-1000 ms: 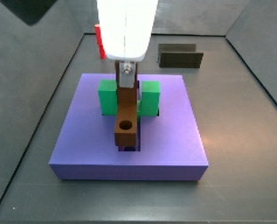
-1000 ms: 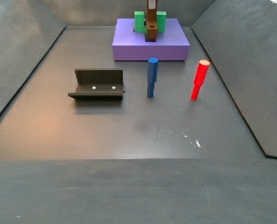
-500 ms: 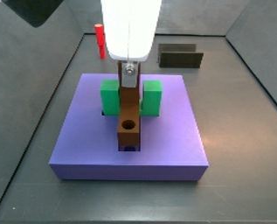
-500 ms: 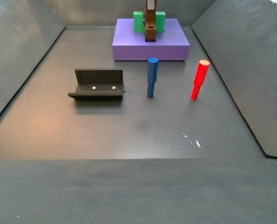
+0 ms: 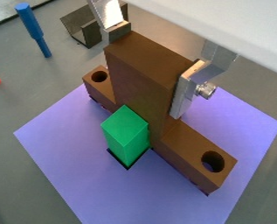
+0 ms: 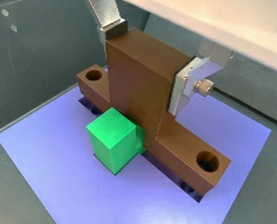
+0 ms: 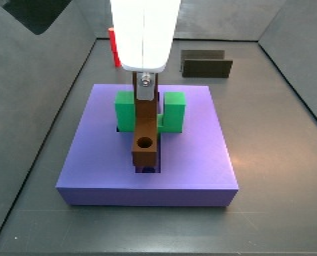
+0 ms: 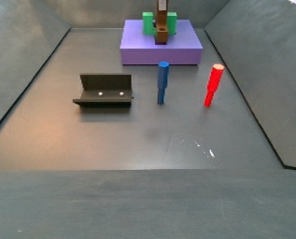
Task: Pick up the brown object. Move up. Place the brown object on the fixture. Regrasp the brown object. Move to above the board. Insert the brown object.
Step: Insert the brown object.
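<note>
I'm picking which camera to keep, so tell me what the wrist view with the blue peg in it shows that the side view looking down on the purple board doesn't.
Only the wrist view shows the upright blue peg, the brown T-shaped object's second round hole, and both silver fingers of the gripper clamping its raised stem.

Only the side view shows the whole large flat purple board and the white arm body above it.

Both show the brown object held just above the board's groove through the green U-shaped block, plus the dark boxy fixture.

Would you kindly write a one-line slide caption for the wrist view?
The claw grips the brown object, held just above the purple board beside the green block.
</note>
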